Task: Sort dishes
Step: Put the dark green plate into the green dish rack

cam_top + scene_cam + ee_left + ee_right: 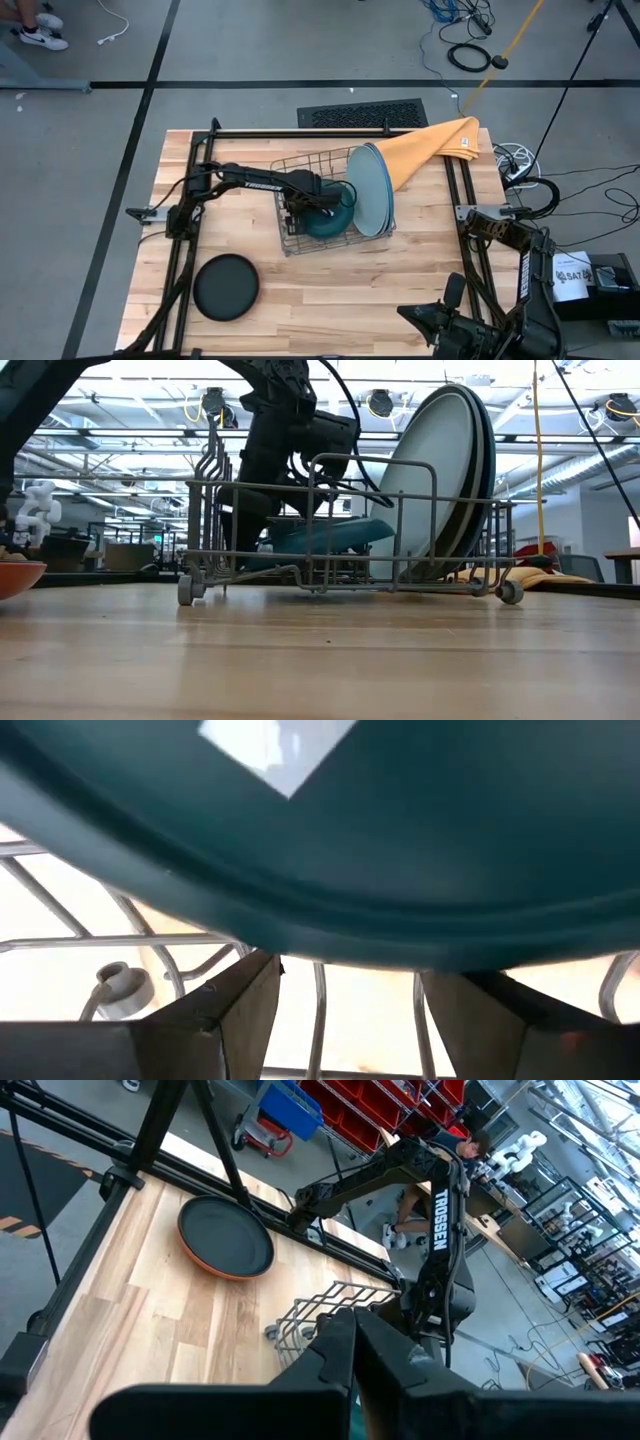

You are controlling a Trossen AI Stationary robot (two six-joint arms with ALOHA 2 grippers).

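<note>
A wire rack (300, 165) stands mid-table. A dark teal plate (325, 222) lies tilted inside it, and its rim (330, 935) runs just past the open fingers of my left gripper (350, 990), which points steeply down into the rack. At the rack's right end, large pale blue and grey plates (372, 190) stand on edge against the wires. A black plate (225, 287) lies on an orange-red one (215, 1270) near the table's front left. My right gripper (355, 1340) is shut and held high over the near right corner. My left gripper's fingertips (255, 980) stand wide apart right at the teal plate's rim, coming from above. Whether they touch the rim I cannot tell, since the plate covers their ends. The plate rests on the rack's wires.
A yellow-orange cloth (430, 150) lies at the far right, its end tucked behind the standing plates. Rack wires (320, 1020) close in around my left gripper. Bare wood stretches across the near middle and right of the table (360, 290).
</note>
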